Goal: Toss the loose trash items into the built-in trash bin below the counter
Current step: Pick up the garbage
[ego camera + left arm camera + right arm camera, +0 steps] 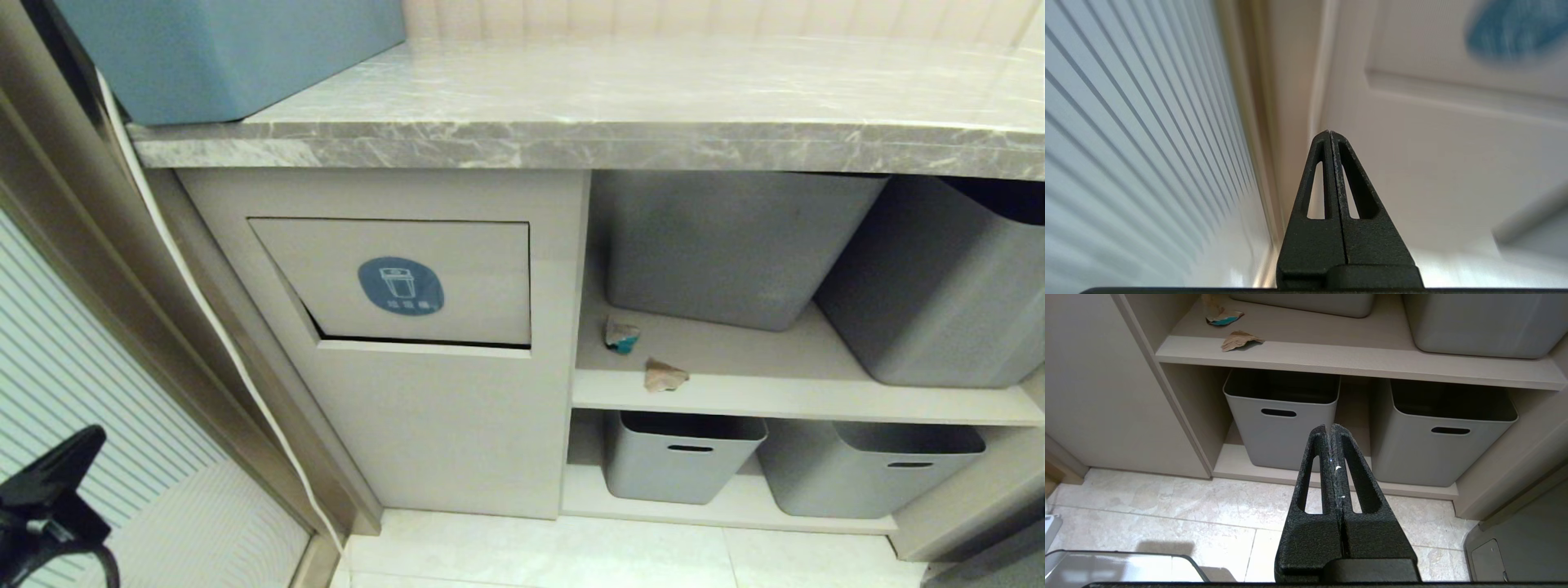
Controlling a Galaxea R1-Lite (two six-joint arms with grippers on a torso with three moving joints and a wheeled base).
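Torn brown cardboard scraps [645,355] lie on the beige shelf [784,396]. Left end effector [1330,132] and right end effector [1329,426]: both closed, empty.

Two scraps on the shelf, bin flap ajar
Teal-patched scrap [621,334] and plain brown scrap [664,376] lie near each other; the bin flap [408,282], blue-stickered, sits under the marble counter [571,139].
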